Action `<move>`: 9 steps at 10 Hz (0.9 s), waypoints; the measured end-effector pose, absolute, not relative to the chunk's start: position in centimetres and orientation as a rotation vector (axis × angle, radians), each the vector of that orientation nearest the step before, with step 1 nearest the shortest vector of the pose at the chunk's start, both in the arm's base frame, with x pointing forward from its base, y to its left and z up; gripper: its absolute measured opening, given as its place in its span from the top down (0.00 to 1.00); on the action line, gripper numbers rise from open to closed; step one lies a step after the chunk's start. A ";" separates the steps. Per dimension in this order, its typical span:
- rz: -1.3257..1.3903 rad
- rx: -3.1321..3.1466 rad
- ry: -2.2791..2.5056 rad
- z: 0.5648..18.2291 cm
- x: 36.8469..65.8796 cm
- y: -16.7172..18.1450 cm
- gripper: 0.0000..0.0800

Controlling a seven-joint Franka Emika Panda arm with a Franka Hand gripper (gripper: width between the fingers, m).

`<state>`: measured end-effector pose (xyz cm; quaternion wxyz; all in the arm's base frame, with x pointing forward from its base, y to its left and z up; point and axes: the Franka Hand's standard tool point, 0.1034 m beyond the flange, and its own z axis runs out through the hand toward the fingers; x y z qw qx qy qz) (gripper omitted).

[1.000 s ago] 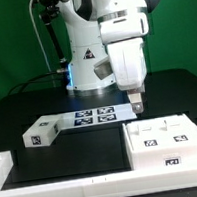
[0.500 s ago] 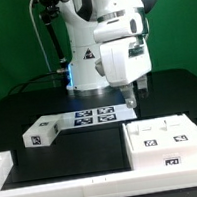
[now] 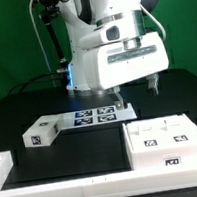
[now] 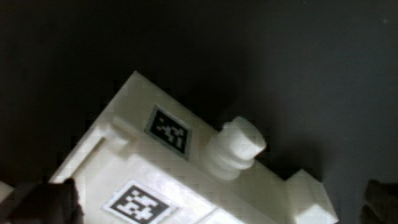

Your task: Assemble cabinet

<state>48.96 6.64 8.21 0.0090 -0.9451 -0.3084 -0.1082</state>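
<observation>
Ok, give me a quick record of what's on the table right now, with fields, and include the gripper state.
gripper: open, holding nothing, above the table
cabinet box: white, tagged, front of the table on the exterior view's right
small block: white, several tags showing, on the exterior view's left, next to the marker board
marker board: flat, mid-table
rail: low, white, along the front edge
wrist view: white tagged part with a round knob

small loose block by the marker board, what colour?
The block is white, with black-and-white square tags; shows best in the exterior view.
</observation>
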 end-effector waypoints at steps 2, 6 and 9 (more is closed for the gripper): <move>-0.334 -2.987 -0.769 8.2 48.9 6.8 0.00; -0.302 -3.030 -0.332 8.0 48.6 8.0 0.00; -0.253 -3.021 -0.002 6.1 49.0 8.3 0.00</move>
